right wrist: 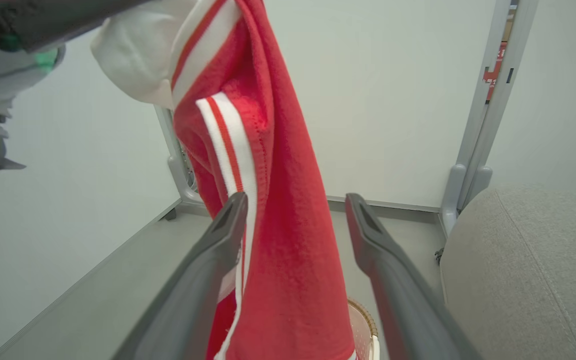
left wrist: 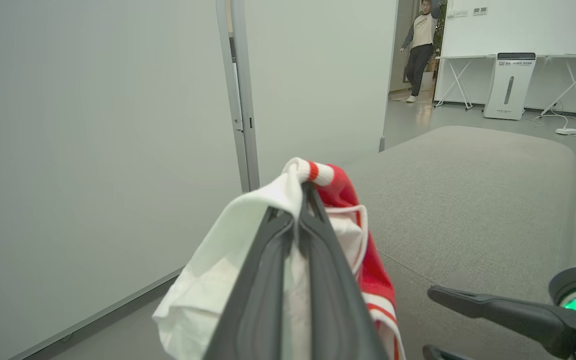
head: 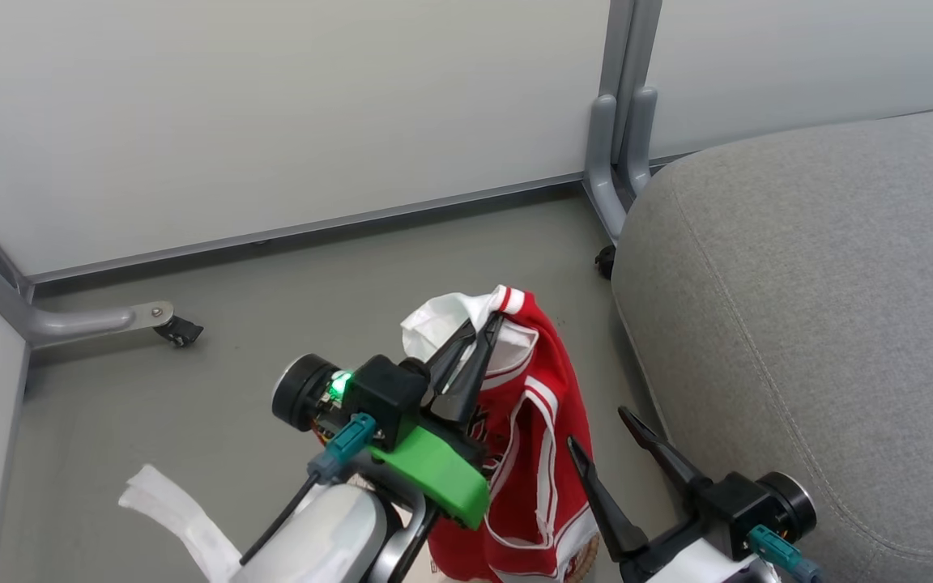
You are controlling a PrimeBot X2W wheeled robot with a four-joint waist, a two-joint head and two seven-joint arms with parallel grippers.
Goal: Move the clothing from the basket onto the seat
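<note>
Up over the floor (head: 272,291), just beside the big grey seat (head: 823,308), the left tool (head: 501,317) has its two fingers pressed tight on the top edge of the red jersey (head: 543,453), so the shirt hangs down long and loose, and its low end is down by the basket (right wrist: 365,315). The right tool (head: 596,427) is spread wide with the hanging cloth right in front of it, maybe ready to catch the low part so it does not drag. I think the jersey must swing over onto the seat next.
</note>
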